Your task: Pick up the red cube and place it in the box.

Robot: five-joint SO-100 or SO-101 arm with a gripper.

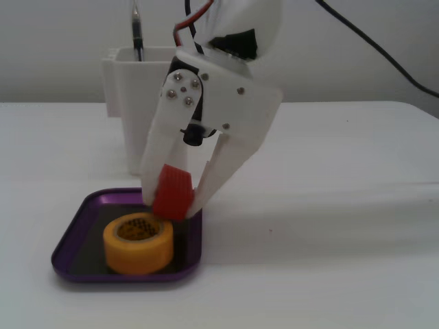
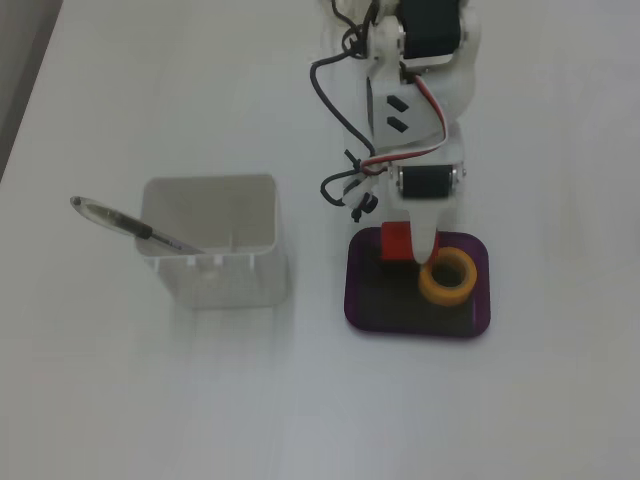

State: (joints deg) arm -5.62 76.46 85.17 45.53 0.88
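A: Why does the gripper (image 1: 173,203) hang so low over the purple tray (image 1: 75,229)?

B: It is clamped on the red cube (image 1: 171,192), whose bottom edge sits just above the tray floor, so a release should drop it gently.

A: And the yellow tape roll (image 1: 138,243)?

B: Already in the tray, just beside the cube (hence the tight corner). The white container (image 2: 215,250), with a pen (image 2: 125,224), stands apart.

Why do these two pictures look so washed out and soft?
In a fixed view from the side, the white table glows bright, edges blur, and the glossy purple tray shows pale sheen. In a fixed view from above, the table nearly bleaches out; the white square container casts a faint shadow.
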